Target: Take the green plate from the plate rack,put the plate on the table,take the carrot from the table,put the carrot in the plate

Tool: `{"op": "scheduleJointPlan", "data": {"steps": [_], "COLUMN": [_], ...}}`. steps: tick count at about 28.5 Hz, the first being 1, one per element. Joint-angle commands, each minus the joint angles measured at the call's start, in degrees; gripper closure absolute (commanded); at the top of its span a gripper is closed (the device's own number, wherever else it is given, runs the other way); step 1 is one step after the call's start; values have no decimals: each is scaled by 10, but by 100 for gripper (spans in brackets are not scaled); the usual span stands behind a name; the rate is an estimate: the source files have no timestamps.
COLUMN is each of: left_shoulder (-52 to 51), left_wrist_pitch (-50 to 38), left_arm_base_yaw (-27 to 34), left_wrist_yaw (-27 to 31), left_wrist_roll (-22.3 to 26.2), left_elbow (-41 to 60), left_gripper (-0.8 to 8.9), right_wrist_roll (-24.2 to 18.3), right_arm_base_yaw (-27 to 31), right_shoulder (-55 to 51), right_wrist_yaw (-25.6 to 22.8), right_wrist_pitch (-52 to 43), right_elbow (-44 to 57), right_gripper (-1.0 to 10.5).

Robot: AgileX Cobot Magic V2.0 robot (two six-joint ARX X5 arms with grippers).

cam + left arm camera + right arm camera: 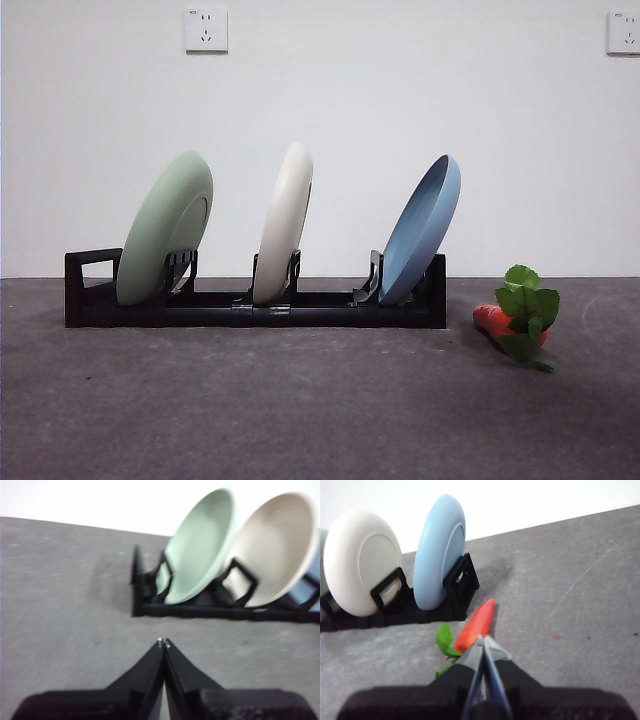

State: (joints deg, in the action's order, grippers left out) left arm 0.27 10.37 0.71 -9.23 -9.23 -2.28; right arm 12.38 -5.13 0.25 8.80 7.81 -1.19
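The green plate [165, 228] stands on edge in the leftmost slot of the black plate rack [255, 308]; it also shows in the left wrist view [200, 545]. The carrot [515, 322] lies on the table [300, 400] to the right of the rack, leaves toward the camera. My left gripper [163, 641] is shut and empty, short of the rack's left end [142, 592]. My right gripper [482, 639] is shut and empty, short of the carrot [476, 624]. Neither arm shows in the front view.
A cream-white plate [284, 222] stands in the rack's middle slot and a blue plate [422, 230] in the right slot. A white wall with two sockets [206, 30] stands behind the table.
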Motion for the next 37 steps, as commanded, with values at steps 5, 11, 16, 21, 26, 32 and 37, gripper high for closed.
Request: {"op": "scheduleJointPlan", "data": {"steps": [5, 11, 16, 21, 26, 32, 37], "left_shoulder": [10, 54, 113, 172, 219, 254, 269], "left_wrist_pitch": [22, 76, 126, 188, 256, 348, 352], "left_arm_base_yaw": [1, 1, 1, 1, 1, 1, 1], "left_wrist_yaw": [-16, -64, -137, -213, -244, -240, -240], "left_wrist_roll": [-72, -70, -50, -10, 6, 80, 80], "left_elbow": [-87, -176, -249, -316, -372, -417, -417], "left_gripper": [820, 820, 820, 820, 820, 820, 526], "right_wrist_roll": [77, 67, 2, -77, -137, -157, -156], "right_arm_base_yaw": [1, 1, 1, 1, 1, 1, 1], "right_shoulder": [32, 115, 201, 288, 360, 405, 406], "right_wrist_yaw": [6, 59, 112, 123, 123, 123, 122], "right_wrist_pitch": [15, 92, 207, 351, 454, 528, 532], "right_elbow": [-69, -180, -300, -427, -520, -548, -548], "right_gripper": [957, 957, 957, 957, 957, 954, 655]}}
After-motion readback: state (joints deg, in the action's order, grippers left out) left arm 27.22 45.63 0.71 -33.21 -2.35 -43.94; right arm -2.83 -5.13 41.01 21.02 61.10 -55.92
